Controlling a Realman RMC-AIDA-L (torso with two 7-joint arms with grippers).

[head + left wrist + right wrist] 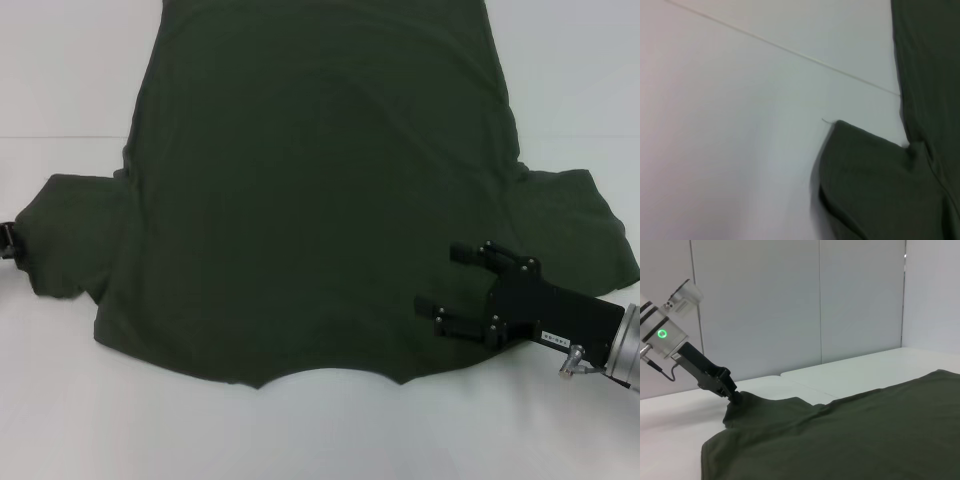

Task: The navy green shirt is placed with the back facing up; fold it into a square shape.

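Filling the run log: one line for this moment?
navy green shirt: flat, unfolded | left gripper: shut on left sleeve edge | right gripper: open over shirt near right sleeve

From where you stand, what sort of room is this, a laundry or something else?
Probably a robot test lab, not a laundry. A lone shirt lies spread on a bare white table, plain grey wall panels stand behind it, and the left end effector works at a sleeve while the right end effector hovers open over the shirt.
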